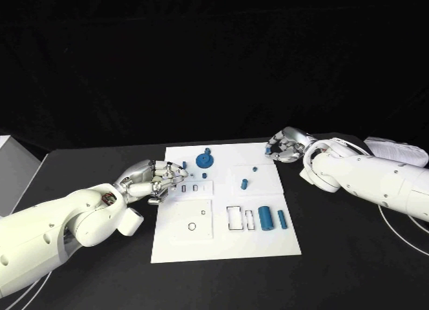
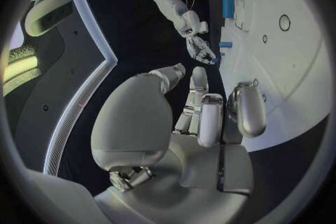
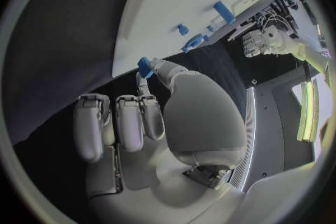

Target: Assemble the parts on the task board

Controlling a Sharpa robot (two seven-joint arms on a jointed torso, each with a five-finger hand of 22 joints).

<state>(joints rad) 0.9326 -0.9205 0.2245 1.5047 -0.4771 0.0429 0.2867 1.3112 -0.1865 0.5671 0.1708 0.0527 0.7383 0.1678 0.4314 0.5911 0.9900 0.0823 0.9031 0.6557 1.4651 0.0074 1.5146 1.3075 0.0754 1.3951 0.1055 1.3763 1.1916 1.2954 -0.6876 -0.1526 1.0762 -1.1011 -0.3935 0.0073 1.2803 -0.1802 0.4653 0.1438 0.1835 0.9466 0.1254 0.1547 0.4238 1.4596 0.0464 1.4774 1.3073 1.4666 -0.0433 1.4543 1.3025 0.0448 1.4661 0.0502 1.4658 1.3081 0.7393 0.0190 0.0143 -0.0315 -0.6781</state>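
White flat task board (image 1: 182,242): right hand (image 1: 287,146) pinches small blue part (image 3: 144,66), visible in head view; left hand (image 1: 151,180) curled, holding nothing.

The task board (image 1: 182,248) lies in the middle of the table (image 1: 345,271). The left hand (image 1: 151,181) sits at the board's left edge, the right hand (image 1: 287,146) at its far right corner, apparently pinching a small part (image 3: 145,67). On the board, a gear-shaped part (image 1: 205,159) lies toward the far side, a short peg (image 1: 242,185) nearer the middle, and a cylinder (image 1: 265,217) with a thin rod (image 1: 282,219) just to its right on the near right.
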